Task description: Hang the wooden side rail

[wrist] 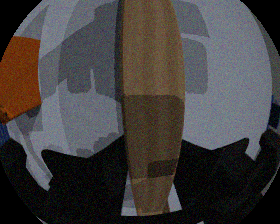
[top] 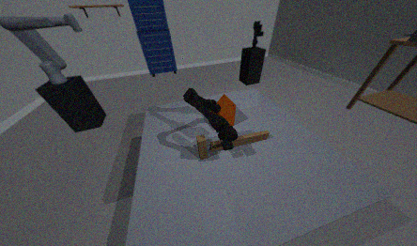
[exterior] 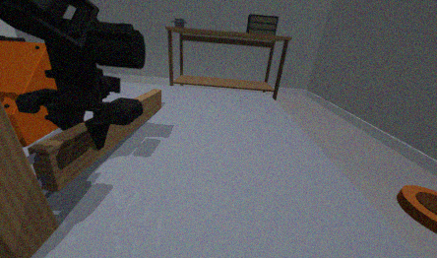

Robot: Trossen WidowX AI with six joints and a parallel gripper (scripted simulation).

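Observation:
The wooden rail (top: 254, 138) (exterior: 143, 112) (wrist: 153, 65) stretches away from the headboard post (top: 202, 149) (exterior: 22, 201). Its near end is beside the post, with a shadow beneath it in the exterior view. Its far end is low over the table; contact is unclear. My gripper (top: 227, 146) (exterior: 94, 132) (wrist: 145, 136) is shut on the rail close to the post end, one black finger on each side. Small grey metal shows between rail end and post in the top view. The pins, the slot's inside and whether the hooks sit on the pins cannot be made out.
An orange panel-like block (top: 227, 109) (exterior: 25, 73) (wrist: 18, 75) stands behind the arm, on the rail's far side in the exterior view. An orange ring (exterior: 410, 201) lies at the right. A wooden shelf table (exterior: 226, 84) stands in the background.

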